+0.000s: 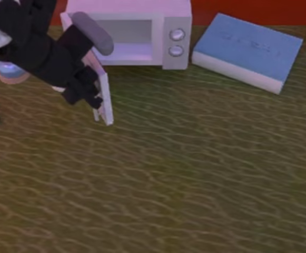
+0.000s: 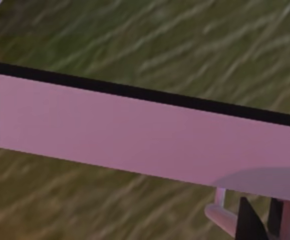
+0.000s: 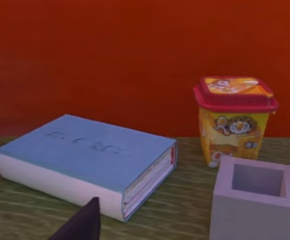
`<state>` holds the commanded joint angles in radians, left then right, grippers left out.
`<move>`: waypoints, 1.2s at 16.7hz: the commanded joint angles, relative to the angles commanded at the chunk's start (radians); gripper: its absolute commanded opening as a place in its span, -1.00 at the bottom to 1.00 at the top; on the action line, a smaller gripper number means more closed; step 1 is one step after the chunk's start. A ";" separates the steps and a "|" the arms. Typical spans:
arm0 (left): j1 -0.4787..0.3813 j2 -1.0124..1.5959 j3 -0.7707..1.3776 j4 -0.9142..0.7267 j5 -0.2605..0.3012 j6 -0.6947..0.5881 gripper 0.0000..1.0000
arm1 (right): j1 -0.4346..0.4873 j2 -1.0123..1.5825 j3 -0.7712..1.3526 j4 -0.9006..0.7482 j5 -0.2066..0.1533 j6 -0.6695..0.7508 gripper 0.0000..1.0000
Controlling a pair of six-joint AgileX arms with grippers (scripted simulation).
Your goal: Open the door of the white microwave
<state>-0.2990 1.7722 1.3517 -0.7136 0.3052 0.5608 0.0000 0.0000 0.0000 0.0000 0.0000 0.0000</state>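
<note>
top view: white microwave sits at the far edge of the table, left of centre, cavity exposed. two silver knobs on its front right side. the door is swung wide open, hinged at the microwave's left front corner, standing out toward the near side roughly square to the front, seen edge-on.

left gripper is at the door's free end, on its left face, black fingers against the panel by the handle. cannot tell how wide the fingers are or whether they actually clamp the handle; the arm body covers that spot.

left wrist view: door panel fills a broad band across the frame, dark edge along one side; a pale handle and dark fingertips show at one corner, close together, grip not readable.

blue-covered book lies flat just to the right of the microwave, apart from it.

right wrist view: book, a yellow tub with red lid beyond it, an open-topped pale box nearer. only a dark sliver of the right gripper shows; cannot tell its finger state.
</note>
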 joint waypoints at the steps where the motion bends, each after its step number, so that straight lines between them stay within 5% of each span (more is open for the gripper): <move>1: 0.001 0.000 0.000 -0.001 0.001 0.003 -1.00 | 0.000 0.000 0.000 0.000 0.000 0.000 1.00; 10: 0.084 -0.003 0.011 -0.078 0.083 0.211 -1.00 | 0.000 0.000 0.000 0.000 0.000 0.000 1.00; 20: 0.085 -0.002 0.011 -0.080 0.085 0.216 -1.00 | 0.000 0.000 0.000 0.000 0.000 0.000 1.00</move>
<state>-0.2136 1.7700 1.3628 -0.7938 0.3897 0.7765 0.0000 0.0000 0.0000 0.0000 0.0000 0.0000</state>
